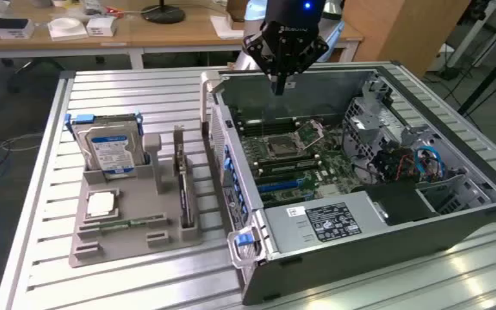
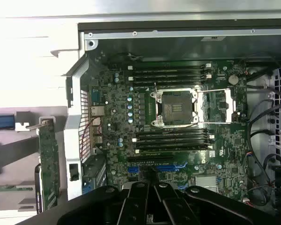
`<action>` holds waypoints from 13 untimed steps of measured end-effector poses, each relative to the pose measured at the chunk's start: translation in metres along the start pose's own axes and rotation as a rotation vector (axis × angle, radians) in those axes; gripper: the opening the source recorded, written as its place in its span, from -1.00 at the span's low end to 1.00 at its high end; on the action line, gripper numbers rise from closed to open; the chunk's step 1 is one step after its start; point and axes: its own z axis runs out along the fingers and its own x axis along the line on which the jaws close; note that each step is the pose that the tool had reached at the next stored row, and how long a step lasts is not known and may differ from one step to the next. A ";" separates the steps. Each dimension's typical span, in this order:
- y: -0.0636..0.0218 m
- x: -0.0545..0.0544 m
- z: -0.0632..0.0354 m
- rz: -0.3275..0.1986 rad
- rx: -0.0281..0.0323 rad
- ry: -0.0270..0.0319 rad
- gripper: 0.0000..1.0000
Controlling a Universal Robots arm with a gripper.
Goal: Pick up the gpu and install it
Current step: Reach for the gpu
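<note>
Above the open computer case (image 1: 386, 255), gripper (image 1: 278, 87) hangs, fingers together, holding nothing. gpu (image 1: 184, 187) stands on edge in grey holder (image 1: 114, 245) beside case. 0 of 2 steps done: not picked, not installed.

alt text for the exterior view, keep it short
The gripper, shut and empty, hangs over the far end of an open computer case. The gpu stands on edge in a gray holder at the exterior view's left.
</note>
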 end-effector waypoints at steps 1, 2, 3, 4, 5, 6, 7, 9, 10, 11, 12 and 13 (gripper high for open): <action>0.0000 0.000 0.0000 0.000 0.0001 0.0000 -0.79; 0.0000 0.000 0.0000 0.000 0.0001 0.0001 -0.79; 0.0000 0.000 0.0000 0.000 0.0000 0.0001 -0.79; 0.0000 0.000 0.0000 0.000 0.0000 0.0000 -0.79; 0.0000 0.000 0.0000 0.000 0.0001 0.0000 -0.79; 0.0000 0.000 0.0000 0.000 0.0000 0.0000 -0.79; 0.0000 0.001 0.0000 0.000 0.0001 0.0001 -0.79; -0.0001 0.001 0.0001 0.000 0.0001 0.0001 -0.79; -0.0001 0.002 0.0001 0.000 0.0001 0.0000 -0.79; -0.0001 0.002 0.0001 0.000 0.0000 0.0000 -0.79; -0.0002 0.002 0.0001 0.000 0.0000 0.0000 -0.79; -0.0002 0.003 0.0001 0.000 0.0001 0.0000 -0.79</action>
